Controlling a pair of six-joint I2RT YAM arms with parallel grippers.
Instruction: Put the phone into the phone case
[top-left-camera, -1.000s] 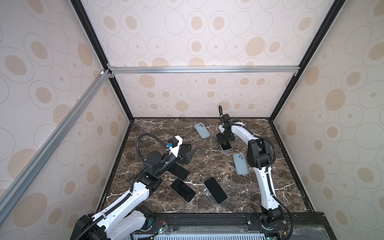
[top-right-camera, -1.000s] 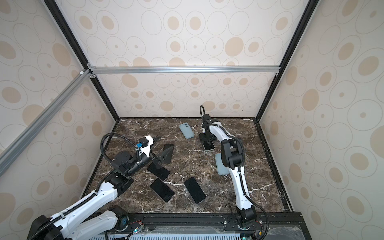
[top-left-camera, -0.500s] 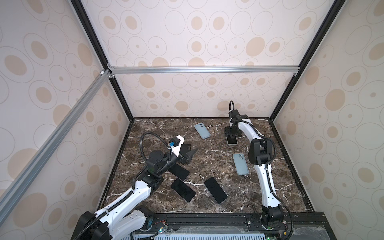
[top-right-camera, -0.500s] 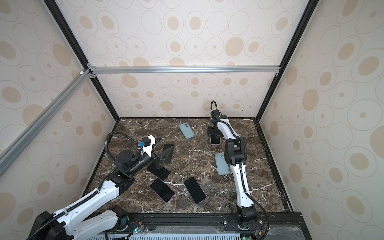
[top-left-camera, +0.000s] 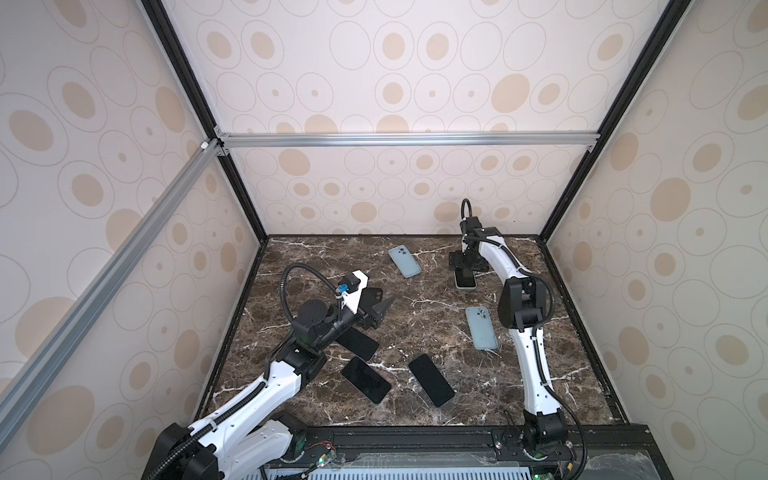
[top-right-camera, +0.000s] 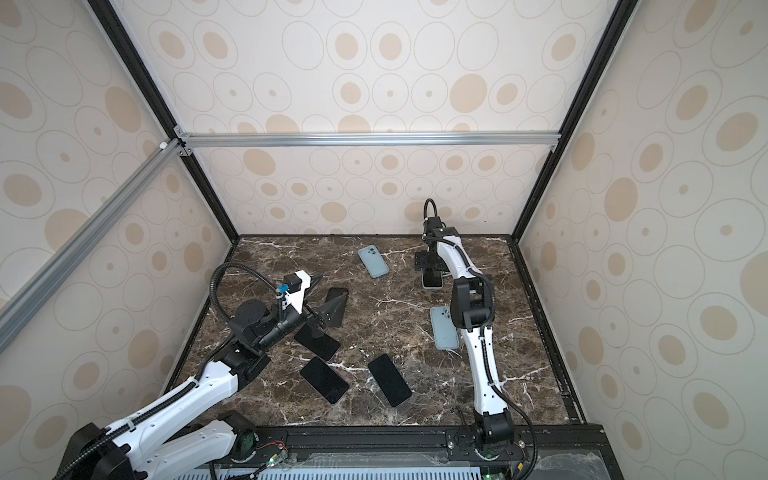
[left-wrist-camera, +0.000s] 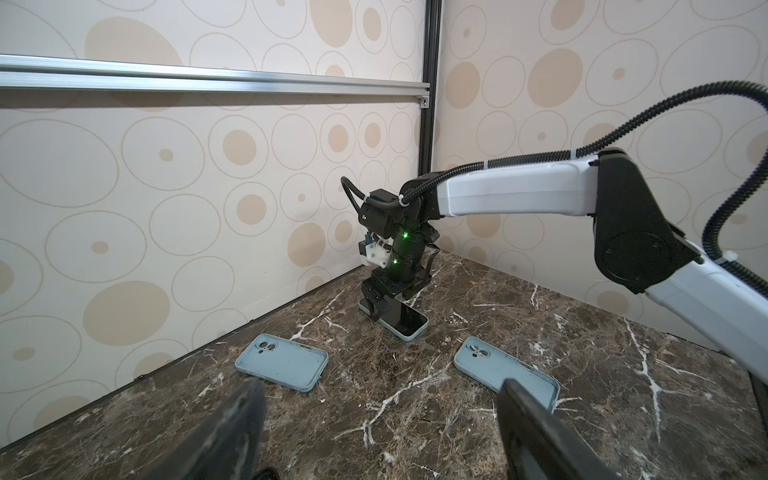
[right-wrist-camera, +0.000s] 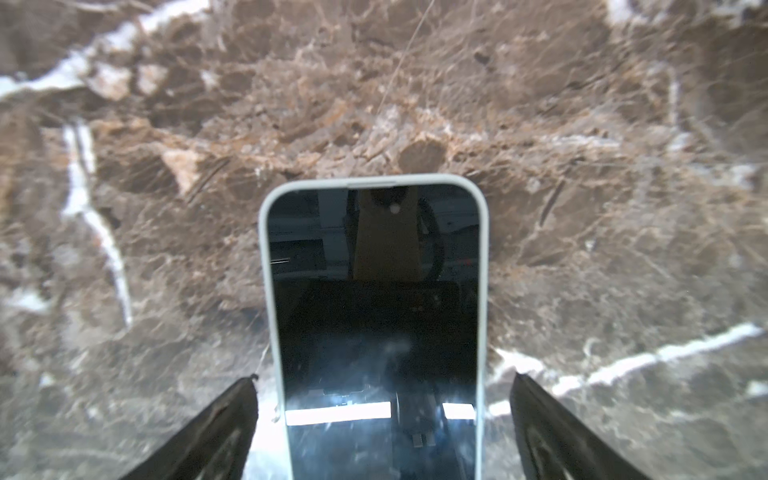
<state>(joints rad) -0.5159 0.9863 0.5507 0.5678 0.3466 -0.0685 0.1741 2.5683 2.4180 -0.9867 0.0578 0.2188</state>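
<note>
Three bare black phones lie nearest us in both top views, glossy flat slabs with rounded corners. The front-left phone and the front-centre phone sit low in the frame near the middle. The shaded phone is just above them, partly under the left arm.

Next up the frame is the left hand, one of two. Its dark wedge-shaped fingers are spread wide with nothing between them. Beside them lies a fourth dark slab with camera holes, and we cannot tell whether it is a phone or a case.

Two empty phone cases lie open side up, pale blue and matte, tray-shaped with raised rims and camera cut-outs. The right case lies right of centre beside the right arm, and the far case lies above the middle.

Farthest, toward the upper right of the desk, one cased phone lies flat, screen up, a pale blue rim around its dark glass. The right hand points down over its far end. Its fingers are parted on either side and grip nothing, with brown, white-veined marble showing in the gaps.
</note>
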